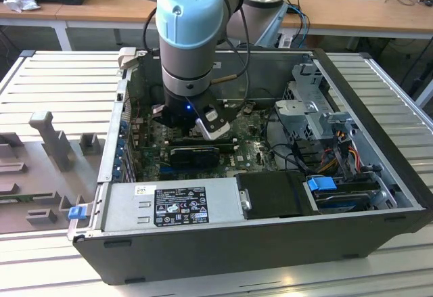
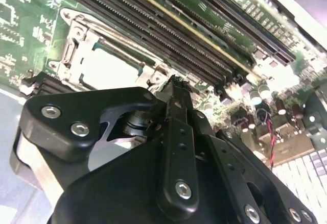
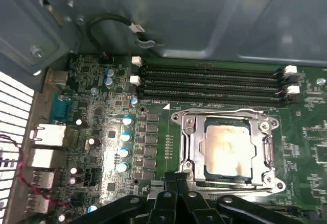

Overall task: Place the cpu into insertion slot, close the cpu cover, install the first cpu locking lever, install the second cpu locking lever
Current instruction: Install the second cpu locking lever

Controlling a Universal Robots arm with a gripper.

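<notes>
The cpu (image 3: pixel 227 150) lies flat in the insertion slot (image 3: pixel 265 127) on the green board, its pale silver-beige face up. The silver cpu cover (image 3: pixel 191 142) is down around it, framing the chip through its window. In the second wrist view the cpu (image 2: pixel 110 71) and the cpu cover (image 2: pixel 76 35) sit just beyond the fingertips. My gripper (image 3: pixel 176 179) hangs close over the slot's edge, its black fingers pressed together with nothing between them; it is also seen from behind (image 2: pixel 176 86). In the exterior view the arm (image 1: pixel 193 47) reaches down into the open computer case.
Long black memory slots (image 3: pixel 209 83) run beside the socket. A row of blue capacitors (image 3: pixel 125 137) and rear ports (image 3: pixel 43 157) lie on the other side. The grey power supply (image 1: pixel 169 206), a black card (image 1: pixel 193 153), the drive cage (image 1: pixel 311 107) and case walls (image 3: pixel 204 15) hem the board in.
</notes>
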